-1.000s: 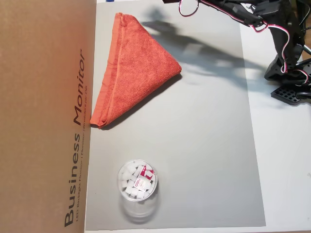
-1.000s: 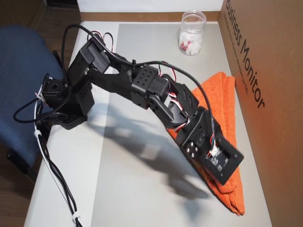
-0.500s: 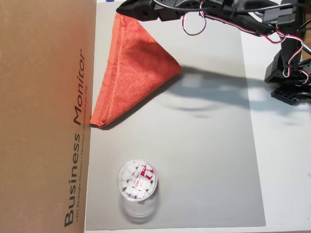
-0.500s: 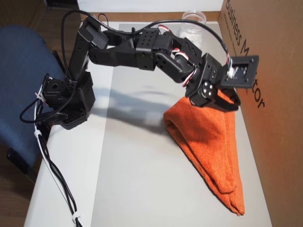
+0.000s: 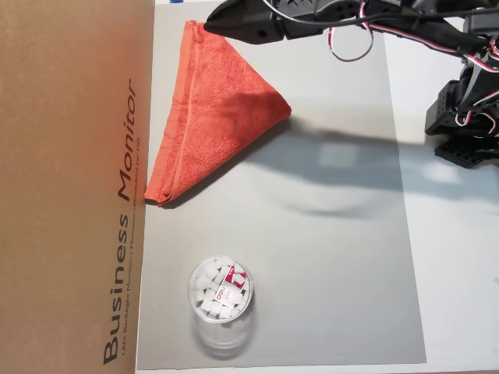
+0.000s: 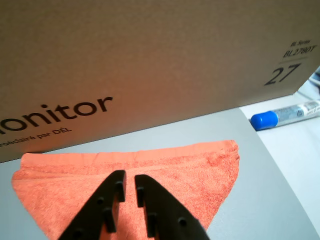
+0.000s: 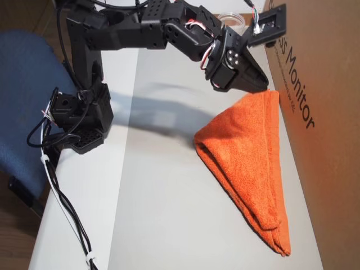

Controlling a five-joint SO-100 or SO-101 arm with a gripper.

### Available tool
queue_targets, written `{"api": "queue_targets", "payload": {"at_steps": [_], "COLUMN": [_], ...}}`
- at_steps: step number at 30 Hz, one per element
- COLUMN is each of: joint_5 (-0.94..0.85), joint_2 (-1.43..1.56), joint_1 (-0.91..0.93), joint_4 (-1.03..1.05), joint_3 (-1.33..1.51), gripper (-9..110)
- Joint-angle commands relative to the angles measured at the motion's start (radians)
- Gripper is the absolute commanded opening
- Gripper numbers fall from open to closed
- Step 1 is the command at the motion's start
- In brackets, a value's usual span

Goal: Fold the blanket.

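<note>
Grey mat (image 5: 327,257) covers the table beside a big brown box (image 5: 70,187). At the upper left of an overhead view the blanket (image 5: 214,117) lies folded into a triangle. The gripper (image 6: 126,181) has lifted off it, fingers nearly together and holding nothing. Folding looks finished.

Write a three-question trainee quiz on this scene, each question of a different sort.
1. True or false: the pincer grips the blanket.
2. What shape does the blanket form in an overhead view? A) triangle B) circle C) long strip
3. Fill in: the clear jar of white pieces stands on the grey ____.

Key:
1. False; it holds nothing, jaws nearly closed above the cloth.
2. A
3. mat
</note>
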Motion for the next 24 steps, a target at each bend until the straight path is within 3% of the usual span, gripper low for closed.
{"api": "queue_targets", "payload": {"at_steps": [1,24], "joint_5": [-0.026,-0.100], "joint_2": [0.153,0.925], "joint_1": [0.002,-0.077], "joint_4": [-0.002,-0.002], "joint_3": [0.063,0.821], "gripper": [0,0]}}
